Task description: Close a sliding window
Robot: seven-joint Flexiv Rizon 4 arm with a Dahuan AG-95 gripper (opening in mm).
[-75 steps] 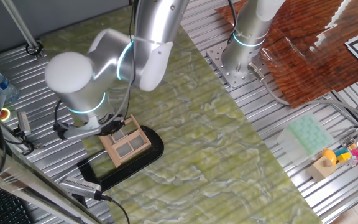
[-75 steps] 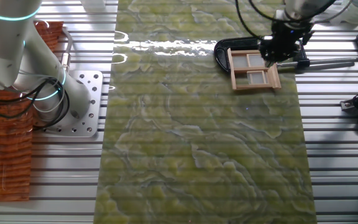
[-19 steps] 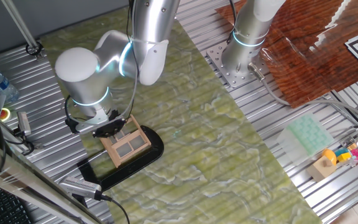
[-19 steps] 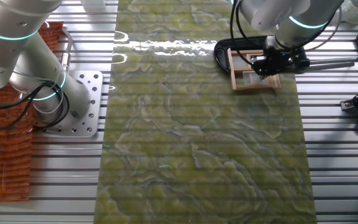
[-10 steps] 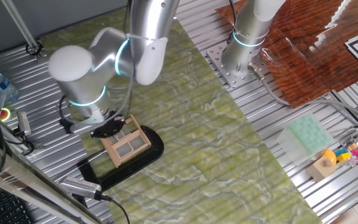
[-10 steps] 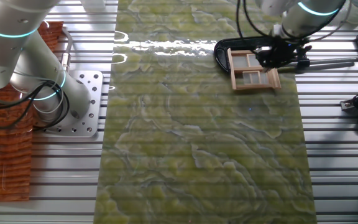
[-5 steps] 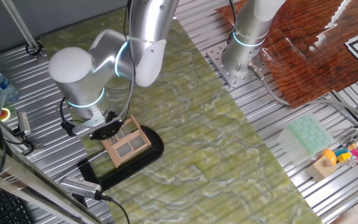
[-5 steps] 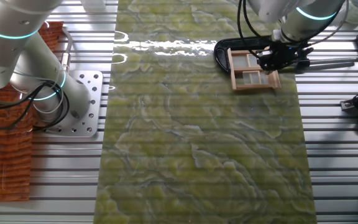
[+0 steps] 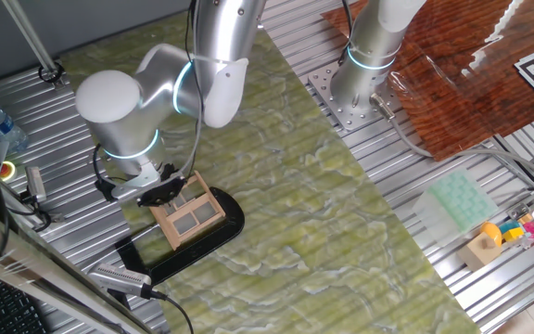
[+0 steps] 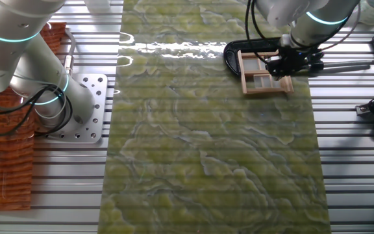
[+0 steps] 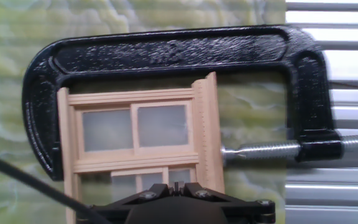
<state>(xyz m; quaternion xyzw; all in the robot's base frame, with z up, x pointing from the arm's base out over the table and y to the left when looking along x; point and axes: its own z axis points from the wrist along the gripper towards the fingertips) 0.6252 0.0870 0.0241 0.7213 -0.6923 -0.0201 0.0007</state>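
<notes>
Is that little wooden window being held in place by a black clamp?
Yes: in the hand view a black C-clamp wraps around the sliding window, its silver screw pressing against the frame's side.

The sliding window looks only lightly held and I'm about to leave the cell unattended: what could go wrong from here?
1. The sliding window is held by a single black C-clamp; a sideways push could twist the frame.
2. The gripper sits low over the frame's edge, so pressing down could jam the sash rather than slide it.
3. The hand view shows the fingers, but contact is hard to check.
</notes>
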